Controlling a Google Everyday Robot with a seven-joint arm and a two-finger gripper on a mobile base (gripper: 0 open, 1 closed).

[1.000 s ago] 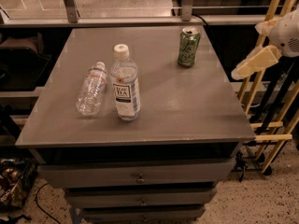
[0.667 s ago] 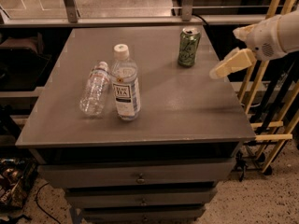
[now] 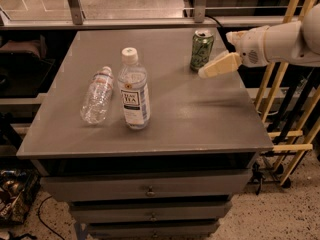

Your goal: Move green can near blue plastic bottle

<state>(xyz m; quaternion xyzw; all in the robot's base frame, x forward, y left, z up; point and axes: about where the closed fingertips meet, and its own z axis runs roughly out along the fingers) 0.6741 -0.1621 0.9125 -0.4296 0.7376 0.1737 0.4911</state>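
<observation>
The green can (image 3: 201,49) stands upright near the table's far right edge. The blue plastic bottle (image 3: 134,91), with a white cap and a TEA label, stands upright near the middle left of the table, well apart from the can. My gripper (image 3: 216,63) reaches in from the right on a white arm and hovers just right of the can, at about its lower half, holding nothing.
A slimmer clear bottle (image 3: 97,95) lies on its side left of the blue bottle. The grey table (image 3: 200,119) has drawers below its front edge. Wooden racks (image 3: 285,99) stand to the right. A railing (image 3: 150,21) runs behind the table.
My gripper has moved left from beyond the table's right edge to a spot over the table, close beside the green can. The can and blue bottle have not moved; the clear bottle has rolled slightly.
</observation>
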